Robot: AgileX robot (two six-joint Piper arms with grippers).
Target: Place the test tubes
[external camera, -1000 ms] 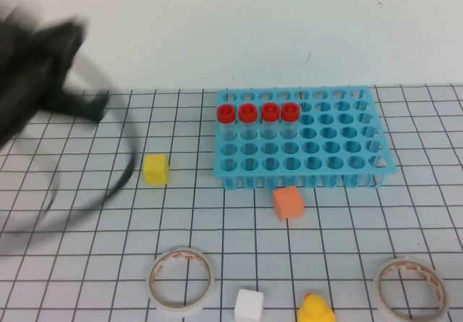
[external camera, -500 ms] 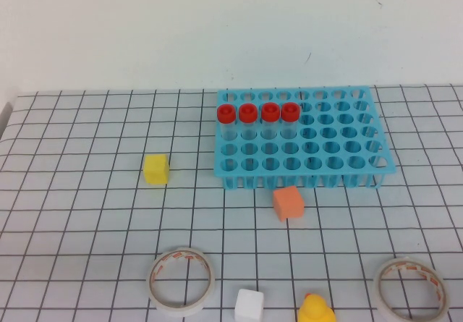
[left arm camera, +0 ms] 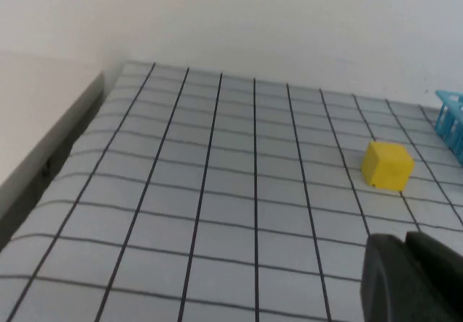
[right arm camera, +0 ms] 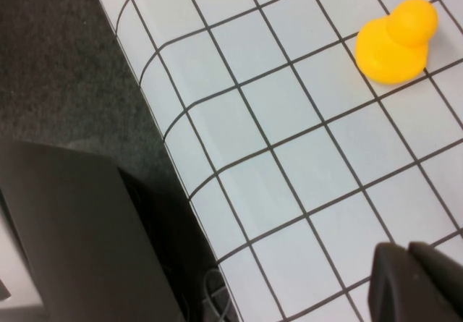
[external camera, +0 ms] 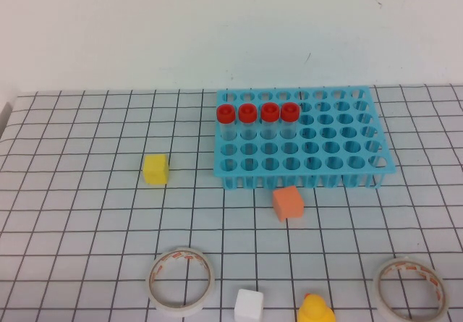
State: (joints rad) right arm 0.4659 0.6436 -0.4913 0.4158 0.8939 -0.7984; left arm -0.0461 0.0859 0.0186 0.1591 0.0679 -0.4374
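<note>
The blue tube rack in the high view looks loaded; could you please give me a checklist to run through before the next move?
1. Four red-capped test tubes upright in one row in the blue rack: ok.
2. More tubes to place: none in view; cannot tell.
3. Left gripper shut, empty, over the grid mat near the yellow cube: ok.
4. Right gripper shut, empty, by the mat's edge near the yellow duck: ok.
5. Rack's front free: not ok, the orange cube lies close before it.
</note>
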